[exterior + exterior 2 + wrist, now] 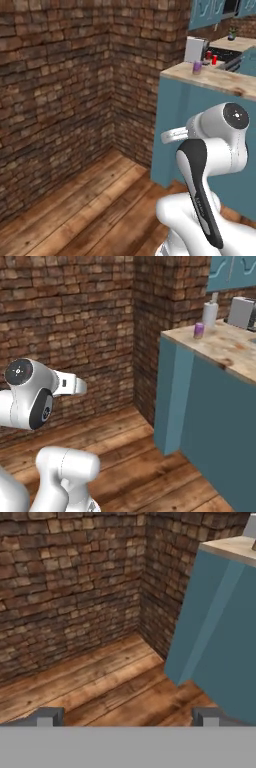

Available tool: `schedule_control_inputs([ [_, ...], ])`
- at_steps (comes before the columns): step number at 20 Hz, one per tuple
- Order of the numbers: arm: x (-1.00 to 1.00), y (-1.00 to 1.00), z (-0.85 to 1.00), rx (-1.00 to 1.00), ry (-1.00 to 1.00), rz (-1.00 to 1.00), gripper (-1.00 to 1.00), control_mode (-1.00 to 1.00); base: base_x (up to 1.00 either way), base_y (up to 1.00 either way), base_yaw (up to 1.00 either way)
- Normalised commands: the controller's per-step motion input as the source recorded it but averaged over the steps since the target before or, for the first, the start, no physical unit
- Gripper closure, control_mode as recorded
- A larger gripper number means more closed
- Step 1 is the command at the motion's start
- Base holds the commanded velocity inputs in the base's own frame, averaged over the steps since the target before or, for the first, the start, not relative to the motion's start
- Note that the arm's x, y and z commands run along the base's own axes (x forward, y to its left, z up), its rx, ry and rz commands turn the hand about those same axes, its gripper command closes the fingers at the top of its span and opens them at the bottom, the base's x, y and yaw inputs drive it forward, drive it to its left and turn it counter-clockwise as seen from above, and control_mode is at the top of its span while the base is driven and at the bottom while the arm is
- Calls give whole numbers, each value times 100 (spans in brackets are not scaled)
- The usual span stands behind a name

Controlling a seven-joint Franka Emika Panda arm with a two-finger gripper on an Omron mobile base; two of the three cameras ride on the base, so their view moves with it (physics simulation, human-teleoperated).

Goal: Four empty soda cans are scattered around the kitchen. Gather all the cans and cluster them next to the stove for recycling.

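Note:
A purple soda can [197, 67] stands upright near the corner of the wooden countertop [225, 80], and it appears again in the right base view [199, 330]. Farther back, two small red things [211, 57] sit by the black cooktop of the stove [224, 52]; they are too small to tell what they are. My gripper [127, 717] is open, its two dark fingertips [50, 716] wide apart with nothing between them. It hangs high over the wooden floor, well short of the counter and higher than its top.
The blue cabinet [220, 642] under the counter juts out on the right. Brick walls [60, 90] meet in a corner behind it. A paper-towel roll [210, 313] and a grey box-shaped appliance [241, 312] stand behind the purple can. Wooden floor [100, 682] lies ahead.

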Motion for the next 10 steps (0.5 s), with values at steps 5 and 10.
schedule_control_inputs([
  [5, 0, 0, 0, 0, 0, 0, -100, 100, 33, 22, -38],
  [10, 0, 0, 0, 0, 0, 0, -100, 100, 39, 26, -37],
])
